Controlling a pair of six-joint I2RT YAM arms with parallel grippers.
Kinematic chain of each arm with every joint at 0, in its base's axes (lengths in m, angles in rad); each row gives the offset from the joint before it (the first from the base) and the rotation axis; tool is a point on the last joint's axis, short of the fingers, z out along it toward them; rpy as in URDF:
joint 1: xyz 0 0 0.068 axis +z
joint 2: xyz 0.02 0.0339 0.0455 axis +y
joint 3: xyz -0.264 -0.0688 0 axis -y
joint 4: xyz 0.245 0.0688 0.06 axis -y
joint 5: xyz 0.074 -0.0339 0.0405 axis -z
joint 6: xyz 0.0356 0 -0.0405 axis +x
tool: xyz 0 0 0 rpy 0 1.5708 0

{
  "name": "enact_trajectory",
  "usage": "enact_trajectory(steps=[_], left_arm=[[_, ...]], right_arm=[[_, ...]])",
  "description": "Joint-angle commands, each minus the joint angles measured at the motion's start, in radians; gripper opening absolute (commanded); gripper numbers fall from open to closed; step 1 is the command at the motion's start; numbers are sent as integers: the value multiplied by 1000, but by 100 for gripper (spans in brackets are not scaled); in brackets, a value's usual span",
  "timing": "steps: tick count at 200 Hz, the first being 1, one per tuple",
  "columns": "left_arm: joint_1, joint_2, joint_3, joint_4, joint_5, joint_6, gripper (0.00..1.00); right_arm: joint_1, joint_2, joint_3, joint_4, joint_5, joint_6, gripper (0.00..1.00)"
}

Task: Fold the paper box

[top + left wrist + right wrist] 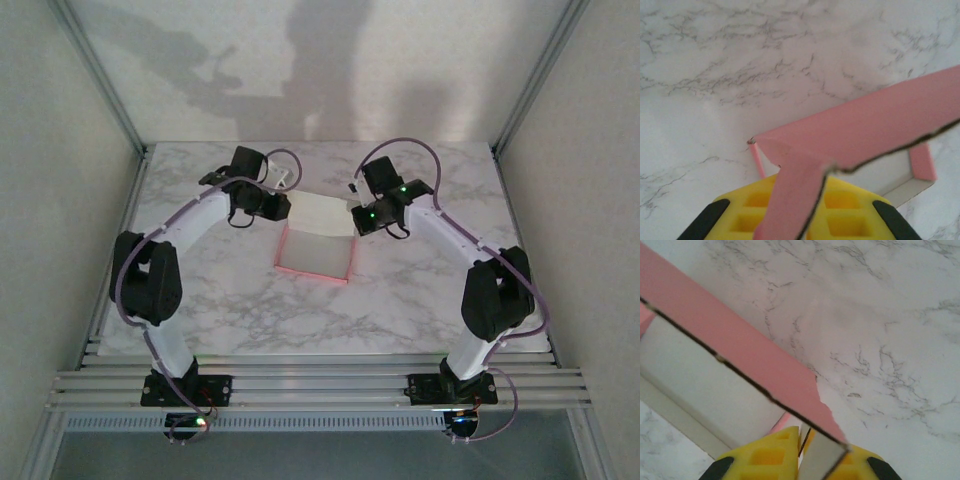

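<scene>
Left gripper (792, 215): yellow pads (850, 210) pinch a pink flap of the paper box (320, 240). Right gripper (802, 450) clamps the opposite end's flap. The box sits mid-table (250, 310), toward the far edge. Its raised panel runs left-right between both grippers, and both arms are equally near.

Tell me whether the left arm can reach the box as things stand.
Probably yes: the left hand is closed on a pink flap of the box, with nothing in the way.
</scene>
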Motion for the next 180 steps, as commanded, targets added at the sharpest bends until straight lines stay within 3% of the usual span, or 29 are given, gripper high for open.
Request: enact_trajectory(steps=[1,36,180], left_arm=[[-34,-63,-20,88,7,-95,13],[-45,-61,-39,83,-25,-127,12],[-76,-104,-175,233,-25,-253,12]], right_arm=[[26,-1,27,6,67,121,8],[35,17,56,3,150,214,7],[62,58,64,57,181,335,6]])
